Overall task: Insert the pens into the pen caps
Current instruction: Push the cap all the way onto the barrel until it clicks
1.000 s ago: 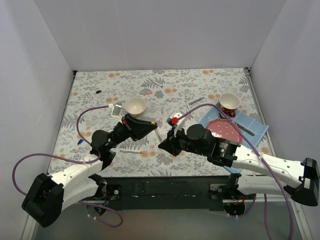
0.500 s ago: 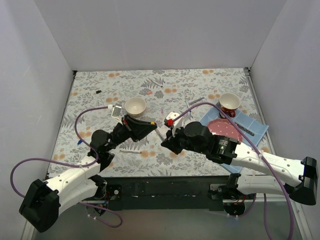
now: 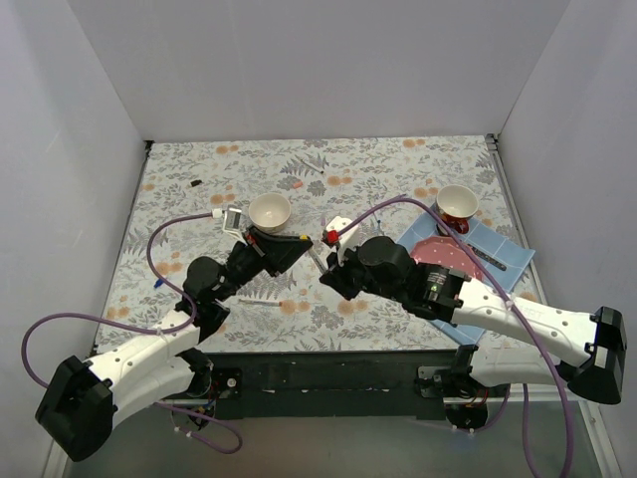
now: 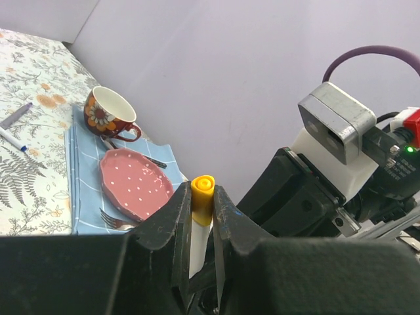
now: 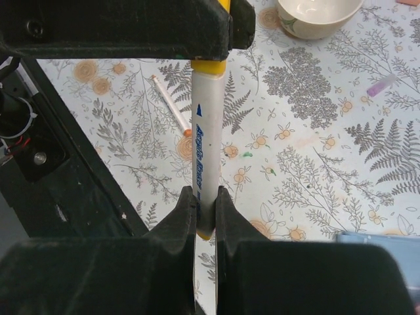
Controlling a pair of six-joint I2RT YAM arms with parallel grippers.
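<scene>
The 2 arms bend inward over the table (image 3: 418,159), the left arm (image 3: 149,349) and right arm (image 3: 508,311) meeting tip to tip. The right fingers (image 5: 184,220) are clamped on the pen (image 5: 207,131), a white barrel with blue print and yellow ends, whose long axis runs crosswise to them. Its far end meets the yellow pen cap (image 4: 203,191), pinched between the nearly closed left fingers (image 4: 178,223).

Left claw (image 3: 302,243) hovers near right claw (image 3: 325,269) (beside the white bowl (image 3: 270,211)).
</scene>
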